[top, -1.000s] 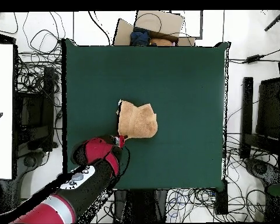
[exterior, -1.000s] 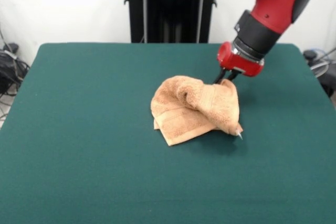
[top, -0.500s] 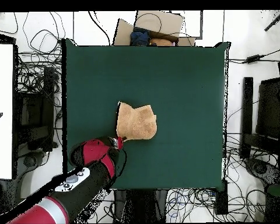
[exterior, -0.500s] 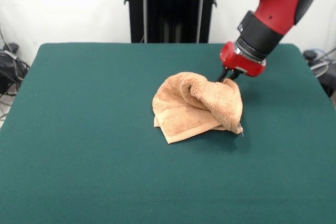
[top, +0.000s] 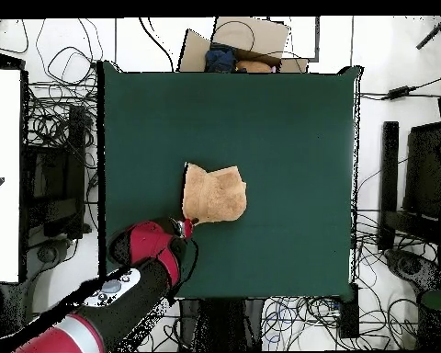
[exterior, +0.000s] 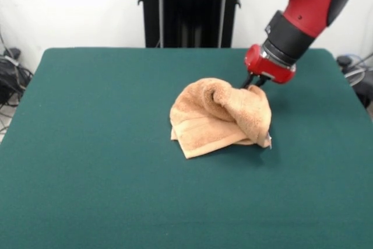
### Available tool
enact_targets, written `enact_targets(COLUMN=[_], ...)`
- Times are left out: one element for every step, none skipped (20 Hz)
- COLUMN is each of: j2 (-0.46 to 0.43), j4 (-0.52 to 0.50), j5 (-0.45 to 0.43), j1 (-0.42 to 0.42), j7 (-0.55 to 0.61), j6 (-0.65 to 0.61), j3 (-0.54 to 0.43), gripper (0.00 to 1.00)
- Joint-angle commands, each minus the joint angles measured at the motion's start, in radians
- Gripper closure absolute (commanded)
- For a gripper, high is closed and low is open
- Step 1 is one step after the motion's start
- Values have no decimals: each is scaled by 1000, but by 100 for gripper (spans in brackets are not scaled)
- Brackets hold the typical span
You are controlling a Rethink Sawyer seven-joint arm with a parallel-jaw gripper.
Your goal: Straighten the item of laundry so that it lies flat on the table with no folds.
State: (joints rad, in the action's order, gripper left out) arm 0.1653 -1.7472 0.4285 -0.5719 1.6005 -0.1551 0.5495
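Observation:
The item of laundry (exterior: 218,115) is an orange-tan towel, bunched and folded over itself near the middle of the dark green table (exterior: 87,144). One edge is raised into a hump at its right side, with a small white tag hanging low at the right. My gripper (exterior: 253,84) is shut on that raised edge at the towel's upper right. From overhead, the towel (top: 215,193) is a crumpled patch on the table (top: 288,119), and the gripper (top: 187,223) meets its lower left corner.
Tangled cables (top: 59,119) lie on the floor all round the table. A cardboard box (top: 238,41) stands beyond one table edge, a white board (top: 2,175) at another side, and black equipment (top: 417,184) opposite it.
The gripper has shifted slightly up and to the right in the front view, pulling the held towel edge with it. The towel's hanging corner has moved with it.

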Motion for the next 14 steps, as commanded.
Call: enact_targets(j2=[-32, -33, -33, -33, -33, -32, -32, -31, -31, -30, -28, -27, -24, -12], j4=[-34, -35, -36, -37, -38, -39, -38, -36, -37, -37, -38, -39, -39, -53], j5=[81, 87, 93, 99, 105, 112, 117, 123, 128, 133, 136, 139, 142, 146], j1=[-31, -33, -35, -39, -42, -45, -46, -47, -46, -45, -46, -47, -49, -58], j7=[334, 336, 339, 345, 350, 355, 360, 366, 369, 373, 376, 379, 383, 391], j6=[-135, -147, -158, -171, -183, -196, -212, -229, -244, -258, -273, -285, -292, -300], j3=[-75, -74, -73, -72, -71, -71, -69, -66, -67, -68, -67, -68, -68, -72], gripper=[100, 100, 100, 100, 100, 100, 100, 100, 100, 100, 100, 100, 100, 100])
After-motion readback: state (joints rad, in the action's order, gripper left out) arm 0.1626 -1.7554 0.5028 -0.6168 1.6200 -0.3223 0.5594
